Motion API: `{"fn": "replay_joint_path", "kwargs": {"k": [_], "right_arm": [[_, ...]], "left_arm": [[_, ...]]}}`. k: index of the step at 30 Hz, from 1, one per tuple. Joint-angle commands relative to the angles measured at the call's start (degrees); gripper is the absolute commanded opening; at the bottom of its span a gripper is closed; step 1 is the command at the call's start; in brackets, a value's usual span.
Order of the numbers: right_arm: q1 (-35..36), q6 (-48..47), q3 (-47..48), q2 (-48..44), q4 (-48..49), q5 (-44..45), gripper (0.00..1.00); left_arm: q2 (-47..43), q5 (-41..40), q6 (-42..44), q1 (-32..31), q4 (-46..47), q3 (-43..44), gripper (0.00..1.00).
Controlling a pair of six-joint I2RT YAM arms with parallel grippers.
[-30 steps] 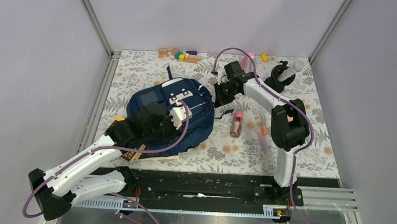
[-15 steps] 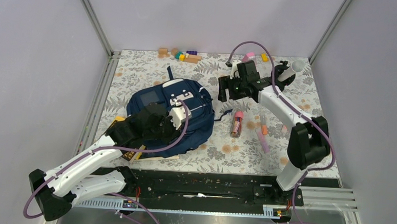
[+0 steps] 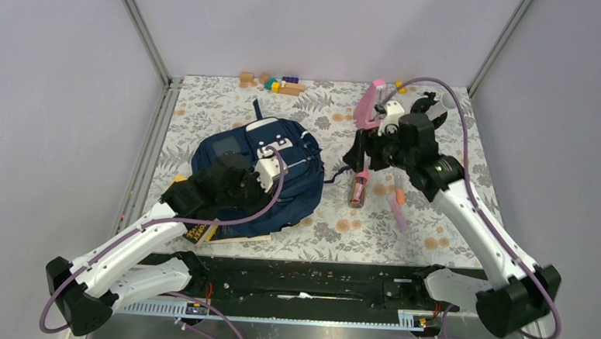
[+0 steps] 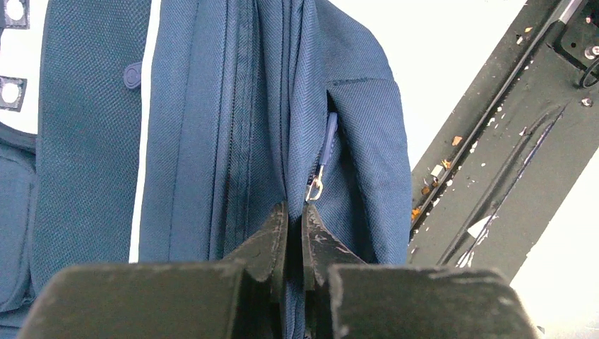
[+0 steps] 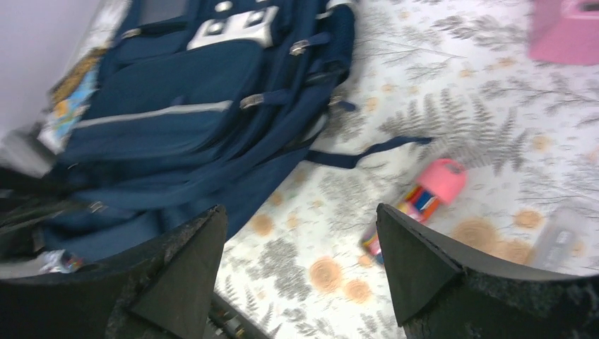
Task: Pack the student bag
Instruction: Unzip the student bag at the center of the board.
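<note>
Sitting on the student bag in top view: left gripper; the bag lies left of the right gripper, apart. Left wrist: jaws nearly closed, pinching a bag fold (zip pull just ahead). Right wrist: jaws spread wide, empty; bag ahead-left.

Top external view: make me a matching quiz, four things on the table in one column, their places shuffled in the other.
1 student bag
2 toy blocks
3 pink-capped tube
4 colourful book

A along the far edge of the table
B partly under the bag's near edge
C on the table's left half
D lying just right of the bag

Pairs: 1-C, 2-A, 3-D, 4-B
</note>
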Motion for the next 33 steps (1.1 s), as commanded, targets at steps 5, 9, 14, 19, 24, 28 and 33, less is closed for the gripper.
{"fn": "replay_joint_path", "kwargs": {"k": [5,9,14,19,24,28,33], "right_arm": [[2.8,10.5,-12.7,-10.6,12.2,-22.7,0.84],[10.5,9.6,-14.2,-9.1,15.4,-22.5,0.82],[14.2,15.4,-17.2,-6.1,26.3,-24.9,0.76],[16.8,18.4,-19.6,-4.0,32.1,-21.6,0.68],[18.1,19.1,-21.8,-2.1,37.0,-18.4,0.64],[18.3,18.8,-21.9,1.1,38.0,-17.9,0.61],[19.4,18.1,-22.3,3.7,39.2,-16.5,0.59]], "left_arm": [[0.8,4.4,-0.8,0.2,5.7,2.3,0.0],[1.7,5.0,-0.9,0.3,5.7,2.4,0.0],[1.7,5.5,-0.9,0.2,5.7,2.3,0.0],[1.7,6.3,-1.0,0.3,5.7,2.3,0.0],[2.3,8.1,-1.1,0.2,5.7,2.3,0.0],[2.3,8.6,-1.0,0.2,5.7,2.3,0.0],[2.6,9.3,-1.0,0.2,5.8,2.4,0.0]]}}
